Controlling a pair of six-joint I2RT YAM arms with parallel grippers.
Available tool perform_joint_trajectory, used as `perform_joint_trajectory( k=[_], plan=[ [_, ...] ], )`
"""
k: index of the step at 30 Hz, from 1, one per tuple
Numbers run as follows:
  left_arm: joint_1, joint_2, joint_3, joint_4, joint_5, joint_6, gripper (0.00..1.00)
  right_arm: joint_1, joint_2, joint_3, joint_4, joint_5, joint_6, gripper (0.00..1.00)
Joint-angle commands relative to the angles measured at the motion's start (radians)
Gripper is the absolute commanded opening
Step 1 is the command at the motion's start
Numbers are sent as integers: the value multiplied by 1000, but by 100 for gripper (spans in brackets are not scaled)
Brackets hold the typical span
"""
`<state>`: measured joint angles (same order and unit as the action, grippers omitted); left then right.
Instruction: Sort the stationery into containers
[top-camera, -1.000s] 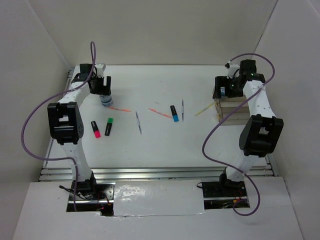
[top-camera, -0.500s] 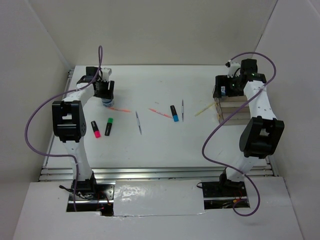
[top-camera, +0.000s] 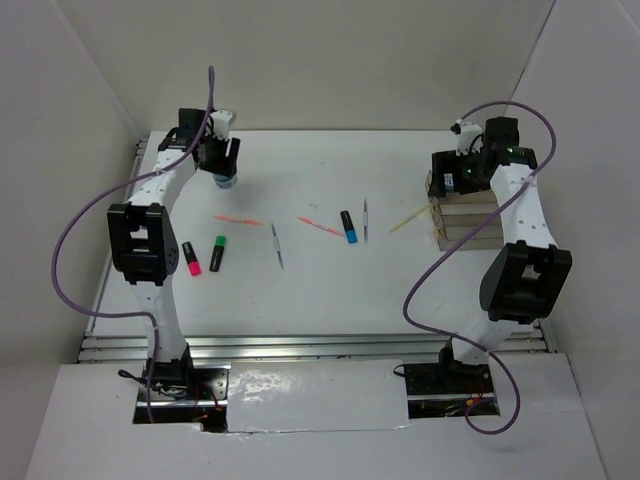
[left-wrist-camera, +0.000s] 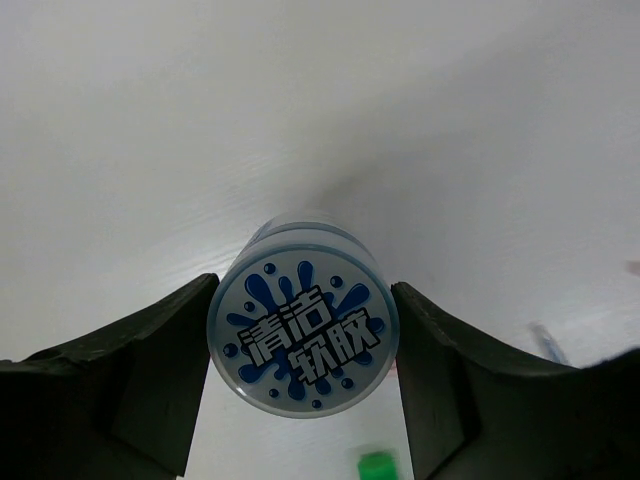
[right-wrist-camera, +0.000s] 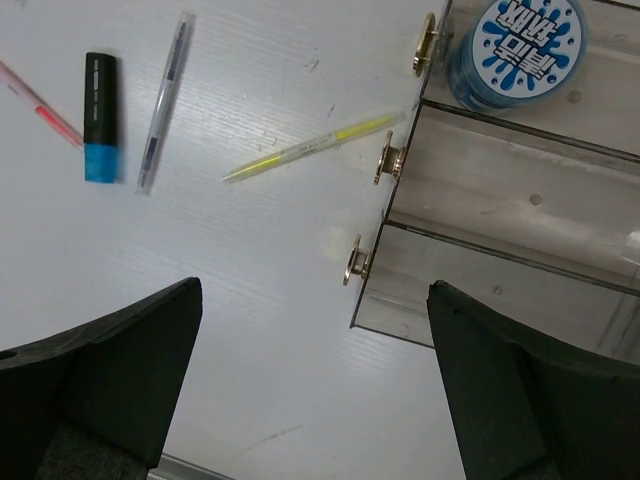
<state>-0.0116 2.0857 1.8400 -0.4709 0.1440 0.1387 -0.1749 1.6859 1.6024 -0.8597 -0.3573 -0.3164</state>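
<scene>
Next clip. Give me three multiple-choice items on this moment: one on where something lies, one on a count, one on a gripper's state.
1. Where in the organiser tray does the tub of cleaning gel lie?
A) an end compartment
B) the middle compartment
C) across two compartments

2. How many highlighters lie on the table?
A) two
B) three
C) five

3. What is the left gripper doing?
A) spread wide, empty
B) shut on a pen
C) shut on a second tub of cleaning gel

Answers:
1 A: the right wrist view shows it in the end compartment, with the other two bare.
2 B: the top view shows the pink highlighter, the green highlighter and the blue highlighter.
3 C: both fingers press against the tub's sides.
</scene>
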Motion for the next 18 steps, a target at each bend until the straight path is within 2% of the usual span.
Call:
perform_joint_trajectory(
  k=[1,8,13,18],
  plan=[
    [-114,-165,28,-29,129,90,36,-9,-91,21,-61,-31,-94,100],
    [-420,-329,-232,-20,232,81,36,-31,-158,-22,-137,-74,-200,100],
    [-612,-323,-332,12,226,32,37,-63,-253,-140,-93,-29,-216,100],
    [-735,-273,-386,80,174,-10,39,-89,-344,-262,-84,-34,-274,100]
  ],
)
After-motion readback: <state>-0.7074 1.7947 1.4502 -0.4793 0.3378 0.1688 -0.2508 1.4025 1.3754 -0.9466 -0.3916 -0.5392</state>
